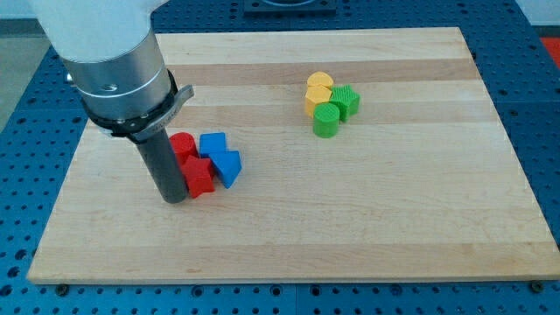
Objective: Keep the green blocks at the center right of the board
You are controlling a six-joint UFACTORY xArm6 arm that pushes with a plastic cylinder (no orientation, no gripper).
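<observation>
on the wooden board (289, 236), toward its left edge and a bit below mid-height, my tip (173, 199) rests on the surface, touching or just beside the lower red block (199, 176) on that block's left. it's a bare rod end, no jaws, grasping nothing. second red block (182, 144), rounder, sits just above the first, partly behind the rod. two blue blocks on their right: one (213, 143) upper, one (227, 166) lower, angular shapes, both touching the reds, tight cluster of four.

green blocks are right of centre in the upper half of the board, well apart from my tip. green cylinder (326, 122) stands lower left, ridged green block (346, 101) upper right, exact shape hard to tell; the two touch. two yellow blocks, one (319, 83) at top, one (316, 99) under it, rounded, pressed against the greens on their left.

no containers on the board, all blocks lie loose on the wood. blue perforated table (26, 140) surrounds the board.
</observation>
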